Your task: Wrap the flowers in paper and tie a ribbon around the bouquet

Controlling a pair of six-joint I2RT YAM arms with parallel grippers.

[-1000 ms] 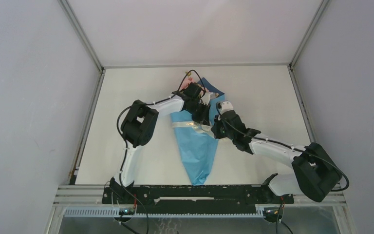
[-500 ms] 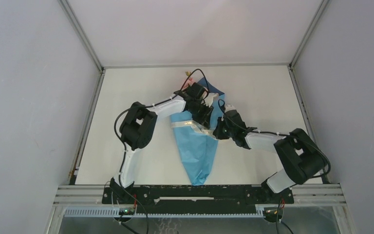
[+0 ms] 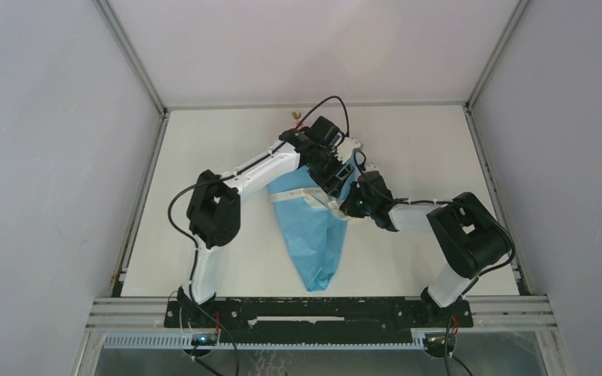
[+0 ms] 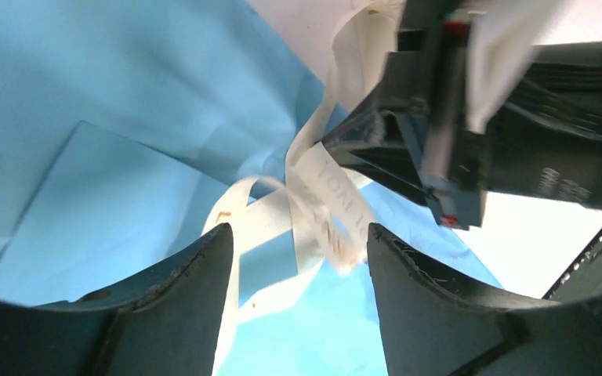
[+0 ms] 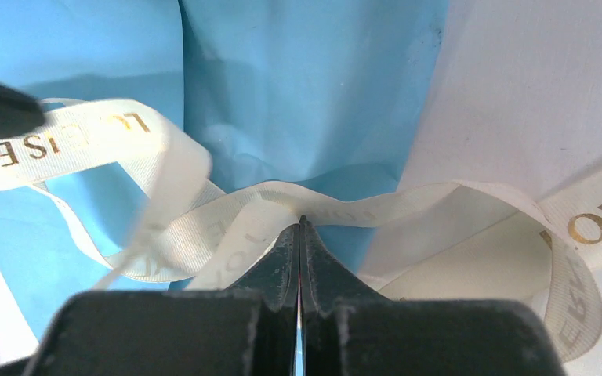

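Starting on the left, my left claw [image 4: 298, 243] hangs over the upper part of the bouquet [image 3: 313, 235] with its jaws apart. A slack loop of the ribbon [image 4: 313, 184] lies between the fingers, and as far as I can see neither one grips it.

In the middle, the bouquet lies on the counter [image 3: 204, 149], its point toward the arm bases and its wide end away from me, under the left arm. The paper [image 5: 298, 86] is already rolled into a cone, so I judge the wrapping done. The ribbon crosses the cone as a band near the wide end, but its strands on the right flank are loose and looping. I cannot tell whether a first knot has formed. Pulling it tight and finishing the tie look like what is left.

The cone is the only container here. Of the flowers [image 3: 295, 117] inside I make out just a small pale tip at the far end; the arm hides the rest.

On the right, my right claw [image 5: 300, 231] is pressed together on the ribbon, pinching a strand at the cone's right edge.
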